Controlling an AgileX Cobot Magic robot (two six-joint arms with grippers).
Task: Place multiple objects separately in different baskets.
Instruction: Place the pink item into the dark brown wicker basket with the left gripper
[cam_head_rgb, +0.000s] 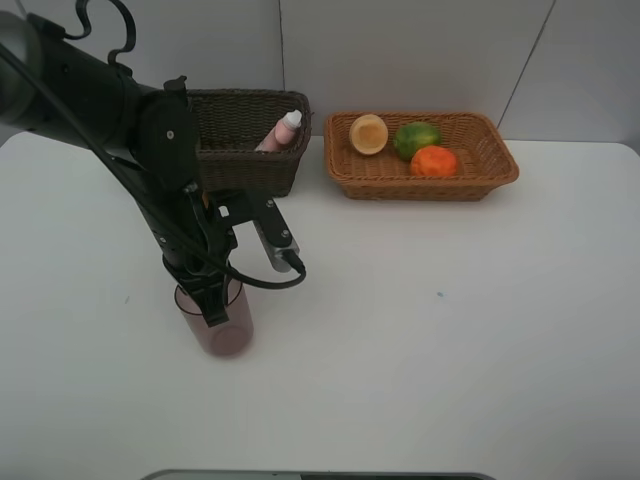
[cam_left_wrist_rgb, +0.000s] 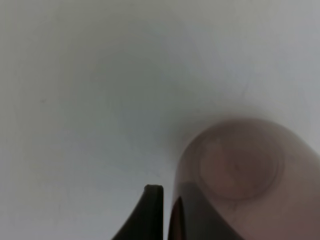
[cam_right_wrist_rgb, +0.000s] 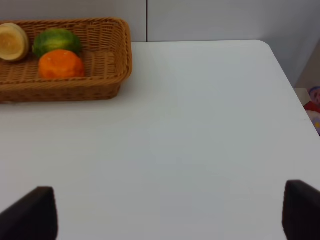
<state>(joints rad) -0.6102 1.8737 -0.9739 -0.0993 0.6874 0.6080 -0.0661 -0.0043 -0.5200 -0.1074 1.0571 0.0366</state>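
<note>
The translucent mauve cup (cam_head_rgb: 224, 322) stands upright on the white table, left of centre. My left gripper (cam_head_rgb: 215, 304) reaches down onto it, its two fingers pinched on the cup's wall well below the rim. The left wrist view shows the cup (cam_left_wrist_rgb: 245, 175) close up, one finger (cam_left_wrist_rgb: 151, 210) outside it and a dark shape just inside. The dark brown basket (cam_head_rgb: 250, 165) holds the pink bottle (cam_head_rgb: 283, 131). The light tan basket (cam_head_rgb: 425, 184) holds the peach-like fruit (cam_head_rgb: 368, 134), the green fruit (cam_head_rgb: 416, 139) and the orange fruit (cam_head_rgb: 434, 161). My right gripper (cam_right_wrist_rgb: 172, 202) is open and empty. The pump bottle is hidden.
The left arm covers part of the dark basket. In the right wrist view the tan basket (cam_right_wrist_rgb: 75, 87) sits far off, with the orange fruit (cam_right_wrist_rgb: 60, 64) and the green fruit (cam_right_wrist_rgb: 56, 41) in it. The table's right edge (cam_right_wrist_rgb: 292, 80) is near that gripper.
</note>
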